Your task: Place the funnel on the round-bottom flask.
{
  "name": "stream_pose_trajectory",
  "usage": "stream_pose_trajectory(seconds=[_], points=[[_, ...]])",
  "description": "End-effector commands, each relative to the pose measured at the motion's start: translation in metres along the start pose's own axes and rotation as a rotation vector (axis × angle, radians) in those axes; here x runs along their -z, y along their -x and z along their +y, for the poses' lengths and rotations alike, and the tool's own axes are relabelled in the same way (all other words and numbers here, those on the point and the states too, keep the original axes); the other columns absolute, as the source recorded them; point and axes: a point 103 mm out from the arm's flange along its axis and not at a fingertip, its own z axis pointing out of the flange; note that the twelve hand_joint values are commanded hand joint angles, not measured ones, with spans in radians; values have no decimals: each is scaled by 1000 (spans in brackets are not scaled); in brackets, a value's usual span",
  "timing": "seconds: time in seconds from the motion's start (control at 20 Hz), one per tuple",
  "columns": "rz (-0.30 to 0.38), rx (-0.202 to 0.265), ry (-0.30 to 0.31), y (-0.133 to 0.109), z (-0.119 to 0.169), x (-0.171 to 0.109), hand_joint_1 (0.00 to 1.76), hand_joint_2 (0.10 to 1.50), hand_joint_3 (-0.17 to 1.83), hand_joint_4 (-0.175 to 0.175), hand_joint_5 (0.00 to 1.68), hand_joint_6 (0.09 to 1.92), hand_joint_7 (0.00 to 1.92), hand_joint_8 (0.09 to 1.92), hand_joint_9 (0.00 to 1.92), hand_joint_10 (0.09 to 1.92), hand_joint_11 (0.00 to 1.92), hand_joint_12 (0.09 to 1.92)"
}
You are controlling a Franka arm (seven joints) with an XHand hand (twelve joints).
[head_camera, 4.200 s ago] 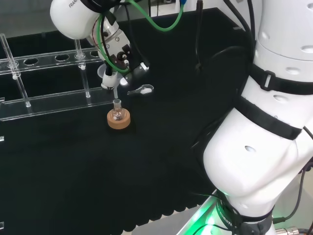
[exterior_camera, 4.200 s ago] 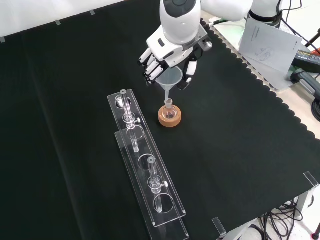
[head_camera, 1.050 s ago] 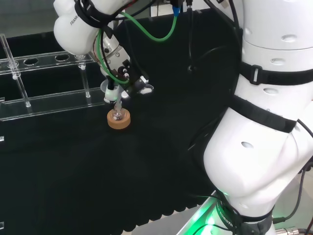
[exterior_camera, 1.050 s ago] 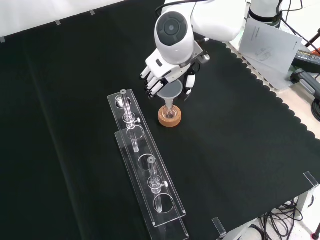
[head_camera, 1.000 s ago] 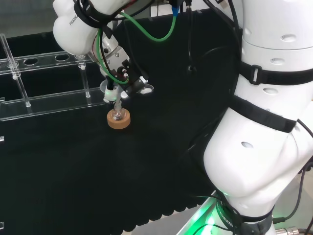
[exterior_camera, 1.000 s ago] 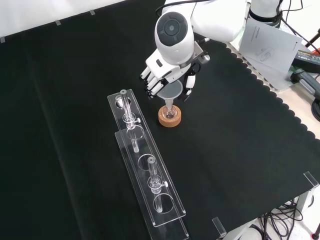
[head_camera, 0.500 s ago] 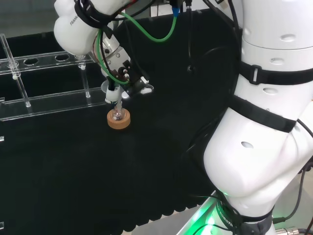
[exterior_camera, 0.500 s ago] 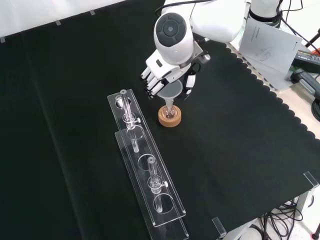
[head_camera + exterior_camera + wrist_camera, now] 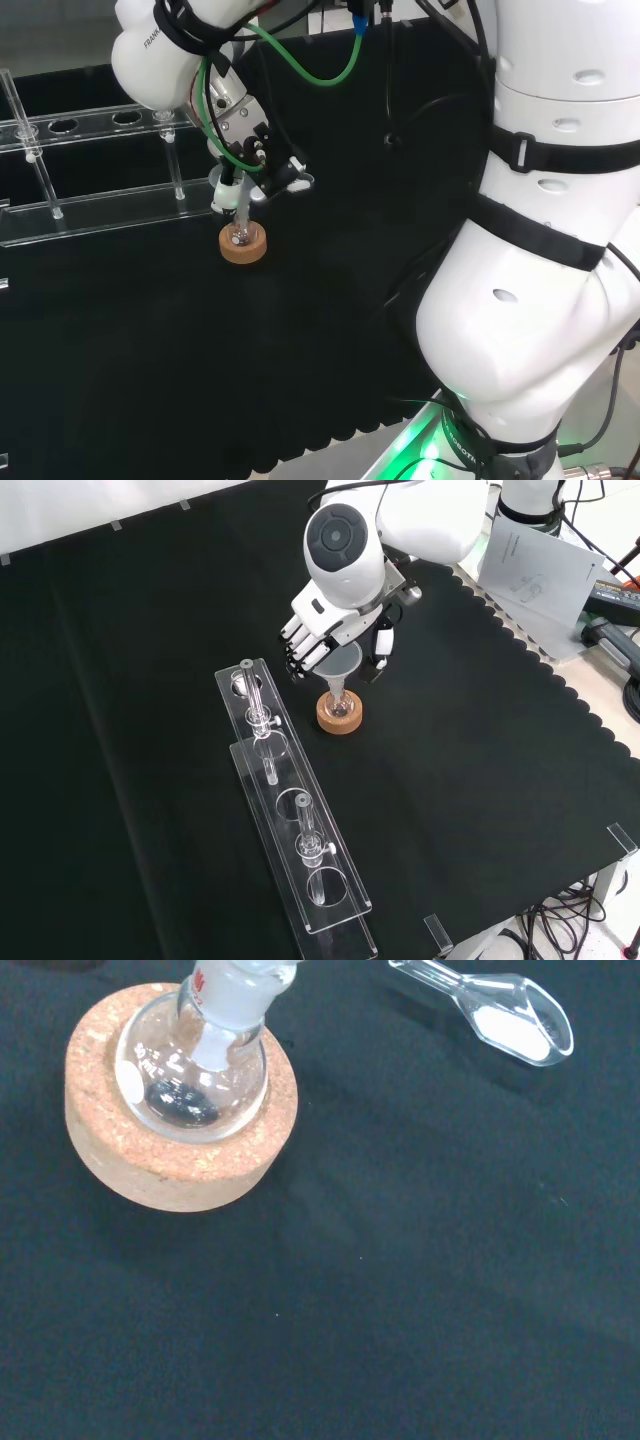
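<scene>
A small round-bottom flask (image 9: 339,706) stands on a cork ring (image 9: 340,720) in mid-cloth; the head view shows the flask (image 9: 238,236) on its cork ring (image 9: 243,251). A clear funnel (image 9: 344,664) stands upright over it with its stem down in the flask's neck. The hand (image 9: 333,626) is just above, fingers and thumb curled round the funnel's bowl. In the head view the hand (image 9: 246,146) hangs over the funnel (image 9: 226,186). The wrist view looks down on the flask (image 9: 200,1075) in the cork ring (image 9: 175,1165).
A long clear test-tube rack (image 9: 290,820) with tubes lies left of the flask in the front view, and the rack (image 9: 100,195) runs along the head view's left. A clear scoop (image 9: 505,1020) holding white powder lies near the cork ring. Papers (image 9: 535,565) sit off the cloth.
Since 4.2 s ago the hand has come down with the funnel, and its stem has gone into the flask's neck. In the last half second the hand shifted only slightly.
</scene>
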Motion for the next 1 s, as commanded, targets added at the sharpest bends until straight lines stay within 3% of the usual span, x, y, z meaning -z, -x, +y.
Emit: stream_pose_trajectory(seconds=[0.05,0.2,0.3,0.6,1.0], points=[[29,39,48,4,-5,-2,557,678,372,-70,332,205,15,687,258,767,199,1404],[59,60,120,12,-10,3,487,671,282,-65,259,87,1,422,89,798,91,1447],[82,67,148,16,-15,9,465,676,245,-63,234,87,0,346,43,815,58,1461],[176,93,179,30,-28,30,452,708,181,-71,241,87,7,639,184,786,88,1445],[266,108,219,64,-41,37,477,735,176,-74,265,87,38,714,263,770,92,1443]])
